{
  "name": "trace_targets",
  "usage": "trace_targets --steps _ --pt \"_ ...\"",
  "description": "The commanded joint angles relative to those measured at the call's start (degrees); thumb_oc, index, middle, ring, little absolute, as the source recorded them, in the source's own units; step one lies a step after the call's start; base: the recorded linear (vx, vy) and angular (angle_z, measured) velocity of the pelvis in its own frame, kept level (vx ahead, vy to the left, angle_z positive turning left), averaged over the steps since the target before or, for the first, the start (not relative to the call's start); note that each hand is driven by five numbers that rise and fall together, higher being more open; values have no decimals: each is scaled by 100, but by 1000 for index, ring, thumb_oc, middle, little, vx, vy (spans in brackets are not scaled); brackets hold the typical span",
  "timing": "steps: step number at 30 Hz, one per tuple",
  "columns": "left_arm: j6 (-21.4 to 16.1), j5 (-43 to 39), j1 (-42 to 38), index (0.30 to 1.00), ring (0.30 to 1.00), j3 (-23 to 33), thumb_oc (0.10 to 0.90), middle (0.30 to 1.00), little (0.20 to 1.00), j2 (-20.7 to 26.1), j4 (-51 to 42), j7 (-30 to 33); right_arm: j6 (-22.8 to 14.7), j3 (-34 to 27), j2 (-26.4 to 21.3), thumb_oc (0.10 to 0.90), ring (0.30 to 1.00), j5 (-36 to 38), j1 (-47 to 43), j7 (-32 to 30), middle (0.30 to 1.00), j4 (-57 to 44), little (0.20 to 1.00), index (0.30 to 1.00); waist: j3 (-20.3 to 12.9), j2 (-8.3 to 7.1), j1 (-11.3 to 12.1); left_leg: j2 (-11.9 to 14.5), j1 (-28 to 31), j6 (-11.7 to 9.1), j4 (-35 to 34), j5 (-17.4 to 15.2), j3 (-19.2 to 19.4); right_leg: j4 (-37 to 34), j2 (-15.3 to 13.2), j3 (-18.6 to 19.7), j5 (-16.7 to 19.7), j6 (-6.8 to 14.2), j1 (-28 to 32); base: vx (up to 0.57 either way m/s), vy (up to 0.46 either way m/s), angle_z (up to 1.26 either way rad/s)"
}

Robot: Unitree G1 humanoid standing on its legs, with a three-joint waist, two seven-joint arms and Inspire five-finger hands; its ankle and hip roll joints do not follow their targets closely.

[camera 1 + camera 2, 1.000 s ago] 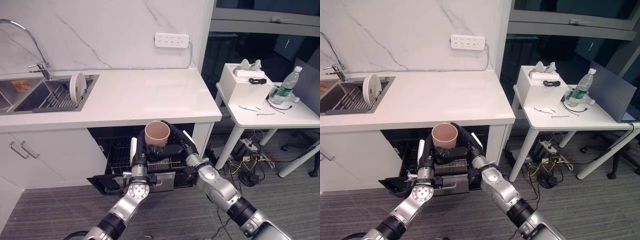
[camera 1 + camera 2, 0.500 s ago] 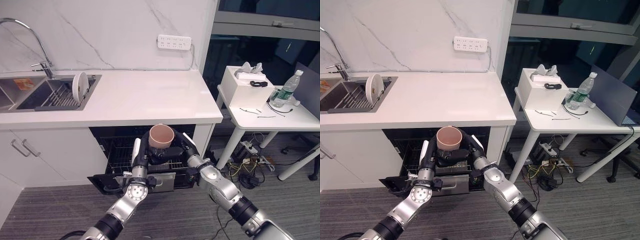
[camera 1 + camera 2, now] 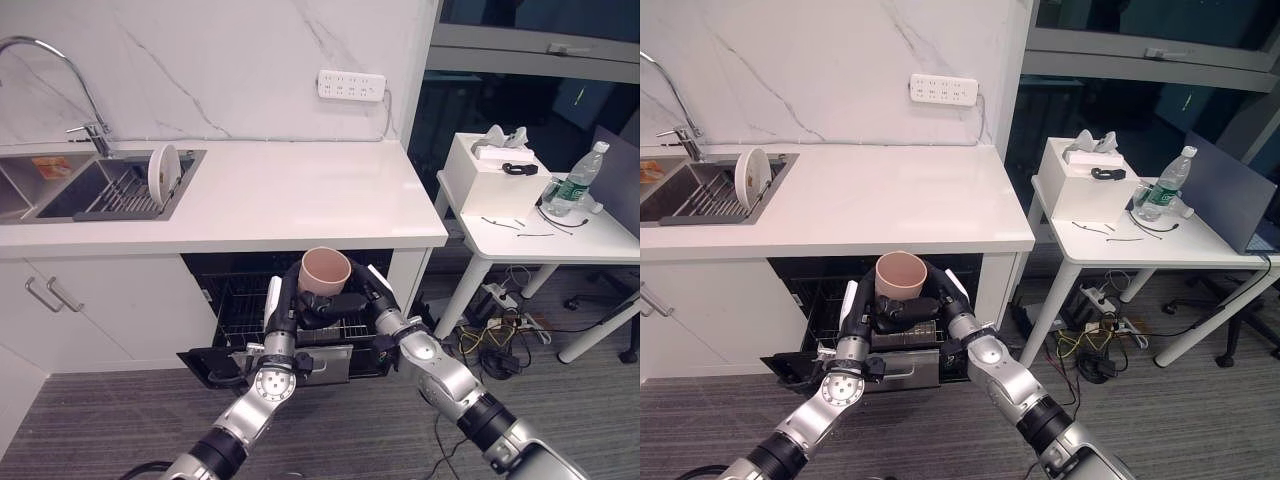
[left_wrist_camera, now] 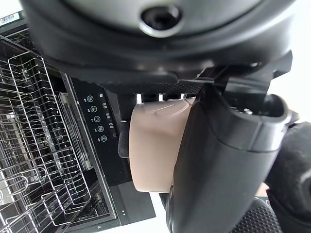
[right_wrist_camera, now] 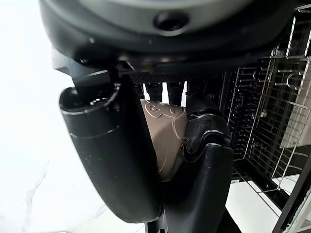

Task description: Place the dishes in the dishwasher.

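Beige round cup (image 3: 326,270) gripped by left hand over open black dishwasher's wire rack (image 3: 240,305).
Left hand (image 3: 281,305) and right hand (image 3: 362,293) curl round it; close right hand, release left.

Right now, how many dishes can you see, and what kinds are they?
Cups: 1, the beige cup held by the left hand over the open dishwasher.
Plates: 1, the white plate upright in the sink rack.
Total: 2 dishes.

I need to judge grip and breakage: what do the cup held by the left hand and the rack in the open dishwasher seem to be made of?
Cup: probably ceramic or hard plastic; pinkish-beige, matte, opaque, thick-walled, with embossed relief.
Rack: thin metal wire, light glossy finish, likely coated; an open grid with upright tines.
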Motion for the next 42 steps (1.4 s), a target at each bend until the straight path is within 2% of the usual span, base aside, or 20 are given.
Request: trace_targets --steps 1,3,4,5,6,7,12,16,19,26,34,36,42 --pt "-1083 481 -860 300 300 -1259 400 300 300 -631 -785 -654 -1067 308 831 400 300 39 -1140 404 300 -439 300 300 -90 -3 89 204 242 -178 199 -396 -142 -435 -359 -6 559 636 390 0 0 0" --pt "-1100 474 -855 300 300 -1271 400 300 300 -638 -809 -657 -1190 276 833 400 300 -12 -1132 310 300 -486 300 300 -90 5 85 199 247 -173 199 -400 -138 -435 -359 -8 559 637 395 0 0 0" --pt "-1092 477 -856 326 326 -1268 417 326 326 -637 -821 -666 -1222 265 832 400 300 -9 -1129 288 300 -502 300 300 -91 6 84 199 249 -172 199 -400 -138 -435 -359 -7 559 636 395 0 0 0" --pt "-1084 489 -855 507 507 -1275 538 507 507 -634 -840 -657 -1268 254 828 400 300 -2 -1131 242 300 -524 300 300 -91 11 80 200 251 -170 199 -399 -135 -435 -358 -9 560 634 396 0 0 0" --pt "-1083 488 -855 556 556 -1278 571 556 556 -637 -845 -655 -1296 248 829 400 300 -17 -1130 211 300 -539 300 300 -90 12 79 199 250 -170 199 -398 -134 -435 -358 -9 559 633 396 0 0 0" --pt "-1069 449 -849 900 900 -1282 800 900 900 -636 -849 -700 -1336 237 825 400 300 -29 -1125 161 300 -559 300 300 -88 15 76 199 249 -172 199 -397 -134 -435 -357 -7 558 632 396 0 0 0" --pt "-1010 211 -802 900 900 -1269 800 900 900 -642 -851 -886 -1876 45 809 400 300 -82 -1051 -424 300 -774 300 300 -89 56 12 212 258 -159 199 -403 -91 -435 -349 15 565 632 380 0 0 0" --pt "-955 179 -744 900 900 -1237 800 900 900 -623 -895 -884 -2265 -254 731 400 300 -509 -1029 -1050 300 -1077 300 300 -81 85 -16 225 245 -163 199 -403 -78 -435 -351 13 565 634 371 0 0 0" --pt "-899 108 -674 900 900 -1149 800 900 900 -550 -945 -949 -2468 -737 569 400 300 -931 -991 -1602 300 -1459 300 300 -81 108 -57 219 231 -155 199 -425 -72 -435 -352 12 564 640 358 0 0 0" --pt "-1008 67 -570 900 900 -814 800 900 900 -429 -872 -952 -2434 -1354 162 400 300 -1612 -818 -2017 300 -1801 300 300 -95 141 -107 230 207 -157 199 -432 -72 -435 -350 11 556 633 354 0 0 0" --pt "-1223 371 -439 900 900 -495 800 900 900 -257 -882 -1076 -2595 -1722 -149 400 300 -1829 -685 -2170 300 -1773 300 300 -95 161 -67 249 145 -181 199 -399 -111 -435 -361 -29 546 617 364 3 6 3" --pt "-1318 491 -385 900 900 -390 800 900 900 -136 -934 -1280 -2650 -1844 -268 400 300 -1943 -622 -2336 300 -1774 300 300 -98 172 -38 248 113 -191 199 -385 -129 -435 -375 -57 535 614 370 6 27 6" --pt "-1335 505 -226 900 900 -274 800 900 900 27 -1004 -1433 -2757 -2029 -427 400 300 -1947 -518 -2522 300 -1683 300 300 -95 192 16 244 82 -199 199 -376 -152 -435 -390 -90 520 613 385 1 16 7"
